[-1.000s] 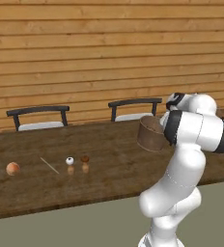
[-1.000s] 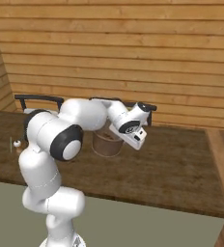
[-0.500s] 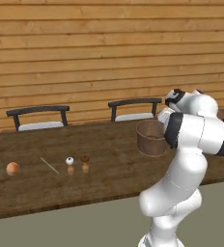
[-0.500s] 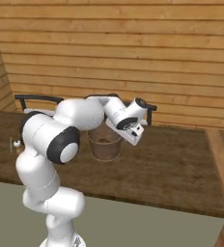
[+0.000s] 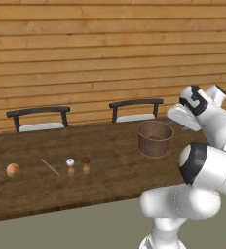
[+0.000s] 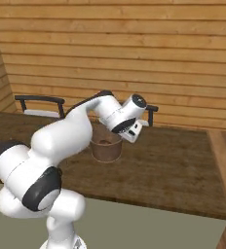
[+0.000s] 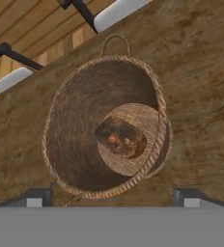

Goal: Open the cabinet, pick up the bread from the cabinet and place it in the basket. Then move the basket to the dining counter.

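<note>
The round brown basket (image 5: 155,138) (image 6: 105,146) stands upright on the dark wood dining counter (image 5: 110,170) (image 6: 173,170). In the hand view I look down into the basket (image 7: 75,125), and the dark brown bread (image 7: 120,137) lies on its woven bottom. My gripper (image 7: 114,198) is open, its fingertips (image 7: 36,198) wide apart with the basket's near rim beyond them. In the left base view the gripper (image 5: 180,115) hangs just above and to the right of the basket, apart from it. The cabinet is out of view.
Two dark chairs (image 5: 38,119) (image 5: 136,111) stand behind the counter against a wood plank wall. On the counter's left lie an orange ball (image 5: 12,169), a thin stick (image 5: 50,167) and two small shakers (image 5: 70,164) (image 5: 85,163). The counter ends at the right (image 6: 210,146).
The basket came down onto the counter. The gripper went from shut on its rim to open and drew back up and away from it.
</note>
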